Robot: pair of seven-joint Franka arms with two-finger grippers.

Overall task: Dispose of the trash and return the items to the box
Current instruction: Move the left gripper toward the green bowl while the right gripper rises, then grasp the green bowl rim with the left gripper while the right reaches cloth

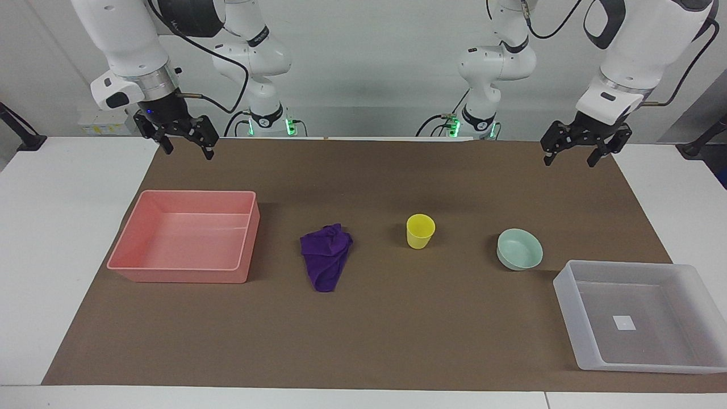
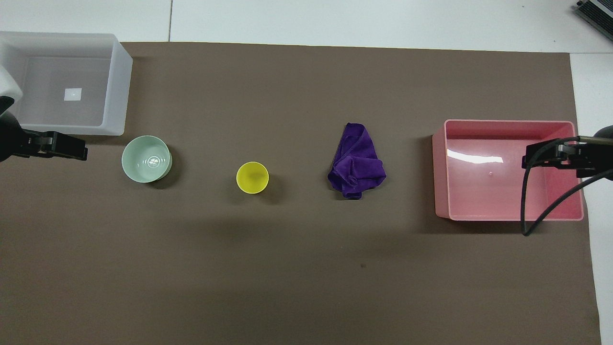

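- The cloth (image 1: 326,256) lies crumpled on the brown mat (image 1: 363,335), between the pink bin (image 1: 184,236) and the cup (image 1: 420,230), touching neither
- The cup stands upright, with the bowl (image 1: 519,249) well apart from it toward the left arm's end; the bowl sits just beside the box (image 1: 639,314), a little nearer the robots than the box
- Nothing is gripped yet, so I judge the task to be at its very start: all three things are loose on the bench (image 1: 62,238)
- The left gripper (image 1: 576,147) hangs in the air near the bowl and the box, fingers apart and empty
- The right gripper (image 1: 180,138) hangs above the pink bin, fingers apart and empty too
- Likely next: the left gripper comes down over the bowl, the thing closest to it, and pinches its rim; the right arm is better placed for the cloth, which needs a pinch on a raised fold
- The box holds nothing; only its white label (image 2: 73,94) shows on the floor
- The pink bin is empty as well
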